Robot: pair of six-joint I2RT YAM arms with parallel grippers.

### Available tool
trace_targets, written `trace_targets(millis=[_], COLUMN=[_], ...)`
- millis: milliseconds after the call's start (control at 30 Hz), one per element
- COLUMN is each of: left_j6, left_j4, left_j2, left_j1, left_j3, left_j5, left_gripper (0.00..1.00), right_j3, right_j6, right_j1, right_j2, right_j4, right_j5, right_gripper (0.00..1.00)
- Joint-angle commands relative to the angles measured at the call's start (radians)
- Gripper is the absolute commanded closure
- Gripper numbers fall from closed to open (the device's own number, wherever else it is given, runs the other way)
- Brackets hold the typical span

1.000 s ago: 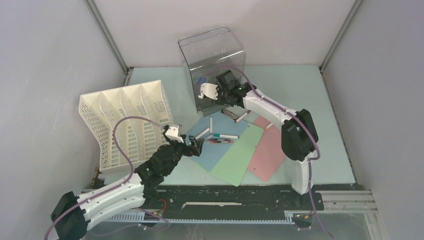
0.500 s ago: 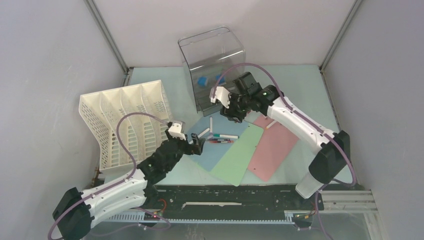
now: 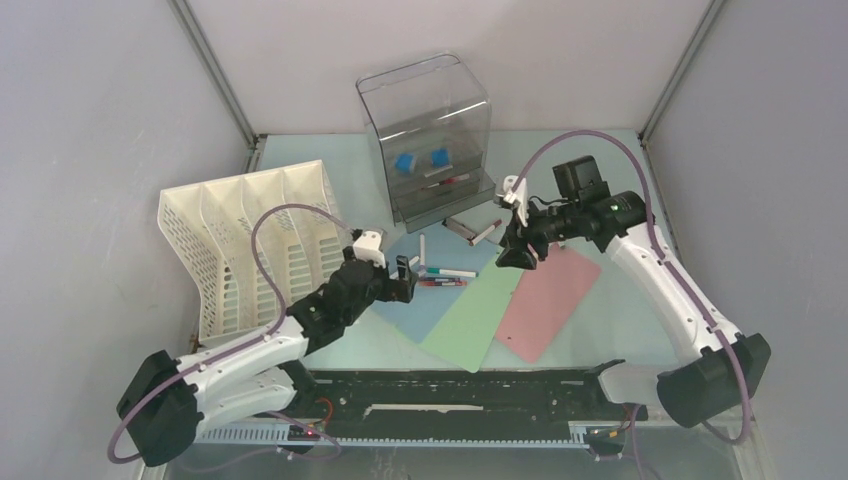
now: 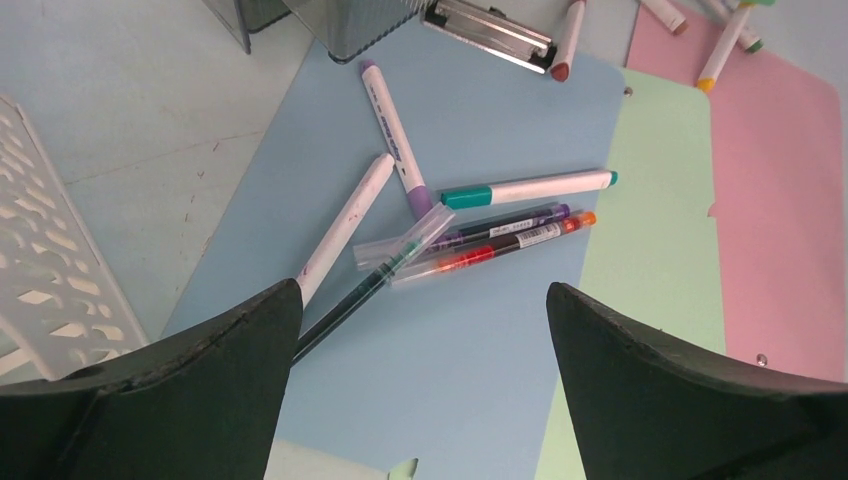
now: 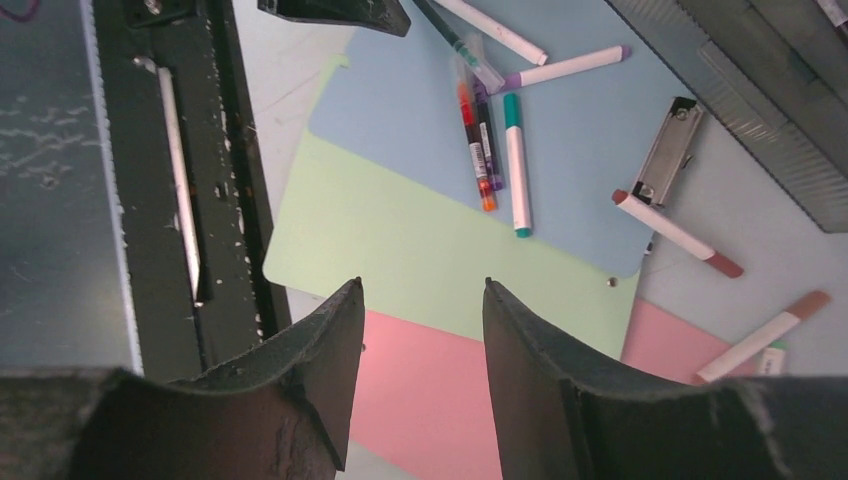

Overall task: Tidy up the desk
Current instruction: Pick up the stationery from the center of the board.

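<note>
Mint-green and pale, the desk [image 3: 620, 170] lies beneath both tools, with loose stationery spread over its middle. We see our left gripper [image 4: 422, 295] low over a blue sheet [image 4: 480, 340], its 2 fingers spread wide with nothing between them. Just ahead of its tips lies a heap of pens: a white marker with a teal cap [image 4: 525, 187], a purple-ended marker [image 4: 395, 135], a plain white pen [image 4: 345, 225] and a green pen in a clear sleeve [image 4: 385, 265]. With them, a purple pen [image 4: 505, 220] and a red-orange pen [image 4: 500, 247] lie side by side. Farther ahead of this tool a metal clip [image 4: 487, 28] rests at the blue sheet's far edge, and a white slotted rack [image 4: 40, 260] stands off to its left. Our right gripper [image 5: 420, 290] is raised above the sheets, its fingers parted by a narrow gap and holding nothing. Through that gap we see a green sheet [image 5: 420, 250] and, nearer the wrist, a pink sheet [image 5: 420, 400]. From above, a clear drawer box [image 3: 430, 120] stands beyond both grippers, and the pens lie between the 2 tools.
</note>
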Motion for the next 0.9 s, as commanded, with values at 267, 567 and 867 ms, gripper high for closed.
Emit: trace_targets(millis=[267, 567, 867], left_j6=[0.060, 0.125, 0.154], left_j4=[-0.170, -0.289, -0.342], left_j2=[0.236, 0.403, 0.493], left_j1=[0.007, 0.007, 0.006], left_j3=[0.190, 0.313, 0.371], left_j5=[0.083, 0.027, -0.009], left_gripper=[0.00, 0.02, 0.28], right_j3=[-0.086, -0.100, -0.100], right_j6=[-0.019, -0.035, -0.039], right_j1=[-0.137, -0.137, -0.130], right_j2=[0.001, 0.010, 0.022], right_j4=[0.026, 0.019, 0.014], right_j5=[-0.233, -0.239, -0.230], right_gripper=[0.46, 0.46, 0.47])
